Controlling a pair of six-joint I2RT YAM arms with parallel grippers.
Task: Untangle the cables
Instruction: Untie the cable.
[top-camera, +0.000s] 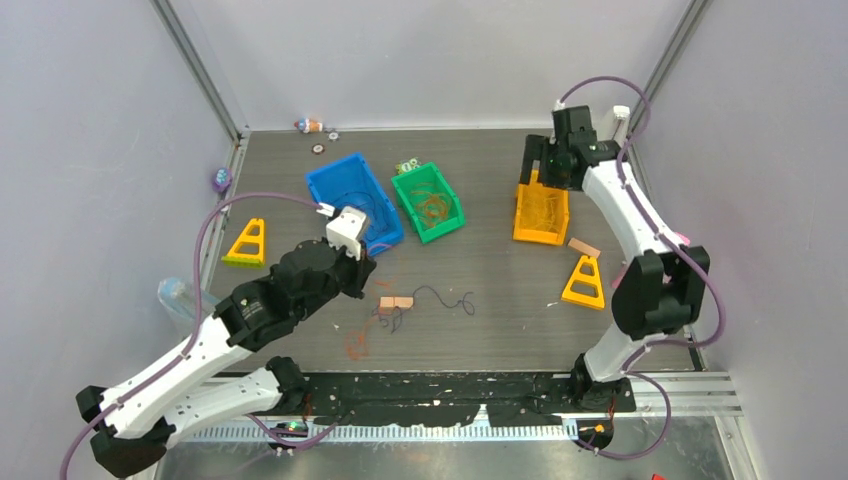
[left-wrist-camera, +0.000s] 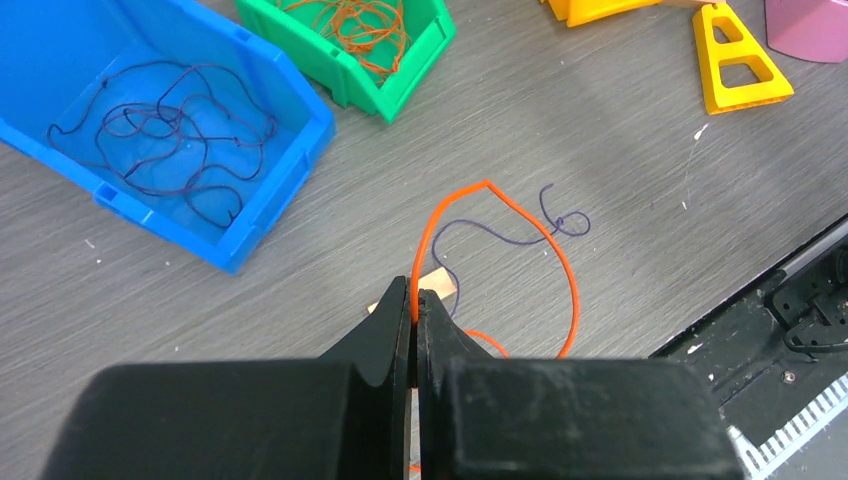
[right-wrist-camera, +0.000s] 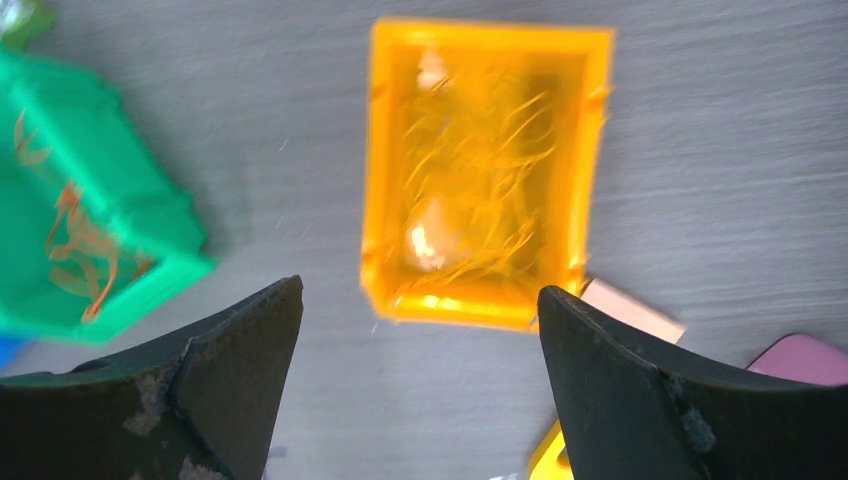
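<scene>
Claws: left claw (left-wrist-camera: 416, 305) pinched shut on orange cable (left-wrist-camera: 571, 290), gripped near one end. The loop arcs ahead and right of the tips, then drops back toward the near edge of the table (left-wrist-camera: 620, 150). Purple cable (left-wrist-camera: 497, 234) lies flat inside that loop and seems to cross it, so it may drag along. Green bin (left-wrist-camera: 392, 95) holding orange strands sits ahead toward the far edge; left arm is nearer. Right claw (right-wrist-camera: 420, 292) has jaws wide apart, nothing held, hovering over yellow bin (right-wrist-camera: 378, 150) on the table's right side.
</scene>
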